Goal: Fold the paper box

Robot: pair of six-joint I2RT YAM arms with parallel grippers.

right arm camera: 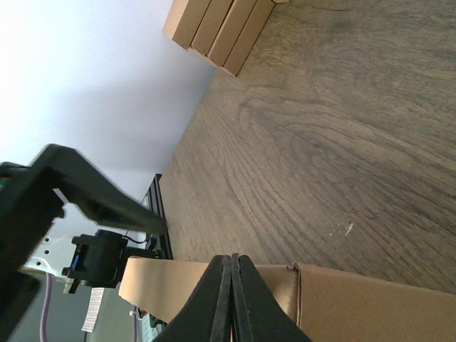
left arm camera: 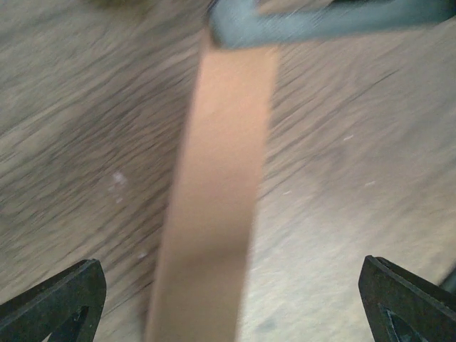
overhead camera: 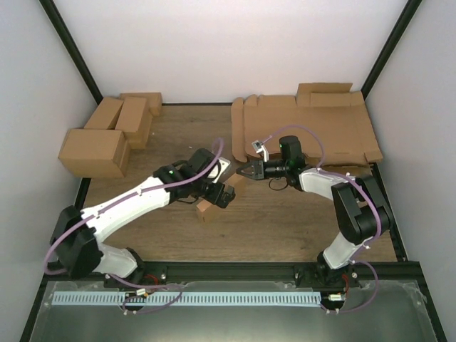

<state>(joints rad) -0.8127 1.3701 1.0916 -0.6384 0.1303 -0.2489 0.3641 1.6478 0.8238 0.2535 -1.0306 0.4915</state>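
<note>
- Wood-grain table [overhead camera: 285, 228] with white walls [overhead camera: 214, 43] on three sides; that's the whole workspace on my overhead feed.
- A group of finished brown boxes [overhead camera: 107, 135] sits well left of the paper box, towards the back wall. On the right wrist feed they are a row at the top [right arm camera: 214, 28].
- My left arm [overhead camera: 128, 203] reaches in from the left, its gripper [overhead camera: 222, 194] right at the paper box. On the left wrist feed the dark fingertips [left arm camera: 64, 292] stand wide apart, with a blurred brown strip of the box [left arm camera: 221, 178] running up between them; I can't see them touching it.
- The paper box [overhead camera: 206, 209] is a small brown cardboard piece near the table's middle, between the two grippers.
- My right gripper [overhead camera: 246, 169] meets the paper box from its right. On its own feed the fingers [right arm camera: 231, 285] are pressed together on nothing, in front of the box's cardboard edge [right arm camera: 356, 303].
- A pile of flat brown sheets [overhead camera: 313, 128] lies right of the paper box, towards the back.
</note>
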